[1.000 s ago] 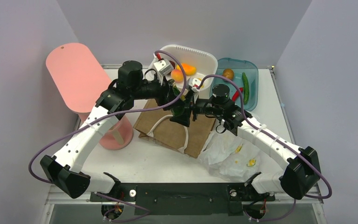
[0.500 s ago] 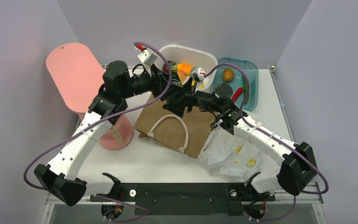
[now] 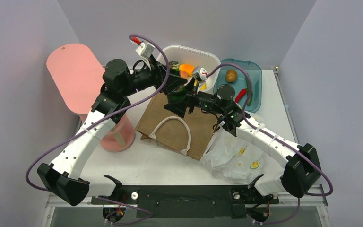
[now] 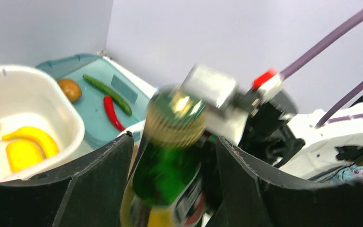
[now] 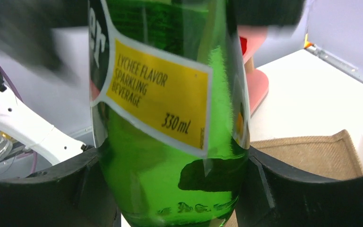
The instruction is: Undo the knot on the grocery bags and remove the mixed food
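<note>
The green labelled glass bottle (image 3: 177, 93) is held upright in the air above the brown paper bag, between both grippers. My right gripper (image 3: 182, 100) is shut on its lower body (image 5: 170, 161). My left gripper (image 3: 170, 84) is open around its neck and gold cap (image 4: 170, 161), with a gap at one finger. The crumpled white grocery bag (image 3: 231, 156) with yellow marks lies flat at the right front. The long green cucumber (image 4: 106, 93) and the small red pepper (image 4: 112, 112) lie in the teal tray (image 3: 257, 71). A peach-coloured fruit shows in the white basin.
A white basin (image 3: 208, 59) at the back holds orange and yellow fruits. A brown fruit (image 3: 231, 75) sits in the teal tray. The brown paper bag (image 3: 179, 130) lies flat mid-table. A tall pink stand (image 3: 82, 85) is at the left.
Both grippers and the bottle have moved up and toward the back. The left arm has risen and moved toward the back.
</note>
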You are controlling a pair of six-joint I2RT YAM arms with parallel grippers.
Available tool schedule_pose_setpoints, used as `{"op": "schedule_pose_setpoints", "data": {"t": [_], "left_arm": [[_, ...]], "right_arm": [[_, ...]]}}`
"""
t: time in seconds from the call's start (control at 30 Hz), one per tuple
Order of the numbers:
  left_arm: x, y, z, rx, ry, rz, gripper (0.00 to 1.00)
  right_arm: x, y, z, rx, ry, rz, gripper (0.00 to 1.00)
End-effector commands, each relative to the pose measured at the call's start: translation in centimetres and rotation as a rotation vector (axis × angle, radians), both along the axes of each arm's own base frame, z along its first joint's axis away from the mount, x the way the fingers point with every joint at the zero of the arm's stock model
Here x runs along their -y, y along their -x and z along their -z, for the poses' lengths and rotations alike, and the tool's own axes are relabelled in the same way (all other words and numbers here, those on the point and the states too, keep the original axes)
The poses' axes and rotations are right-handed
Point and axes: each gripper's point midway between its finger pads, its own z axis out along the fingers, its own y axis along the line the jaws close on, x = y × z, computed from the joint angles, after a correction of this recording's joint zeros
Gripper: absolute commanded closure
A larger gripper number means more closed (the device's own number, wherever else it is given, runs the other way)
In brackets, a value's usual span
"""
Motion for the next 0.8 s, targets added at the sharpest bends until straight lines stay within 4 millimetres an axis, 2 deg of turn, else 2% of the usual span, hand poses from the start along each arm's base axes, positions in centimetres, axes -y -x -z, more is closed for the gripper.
{"op": "schedule_pose_setpoints", "data": {"t": [0.0,0.13,0.3,0.5,0.57,0.77], "left_arm": [[-0.8,1.4,-8.6,0.162,0.182,-0.009,0.37],[-0.8,0.7,-8.3,0.139,0.181,-0.032,0.32],[-0.7,0.1,-7.2,0.122,0.148,-0.049,0.36],[-0.7,-0.6,-5.5,0.086,0.099,-0.070,0.35],[-0.6,-0.7,-4.7,0.057,0.075,-0.066,0.38],[0.0,-0.5,-3.8,0.024,0.052,-0.022,0.51]], "right_arm": [[-0.6,1.2,-3.7,0.140,-0.071,-0.028,1.00],[-0.9,1.2,-3.8,0.149,-0.068,-0.037,1.00],[-1.1,1.3,-4.1,0.164,-0.066,-0.045,1.00],[-1.2,1.4,-4.7,0.201,-0.069,-0.044,1.00],[-1.2,1.6,-4.7,0.214,-0.061,-0.049,1.00],[-1.4,1.7,-4.9,0.237,-0.049,-0.053,1.00]]}}
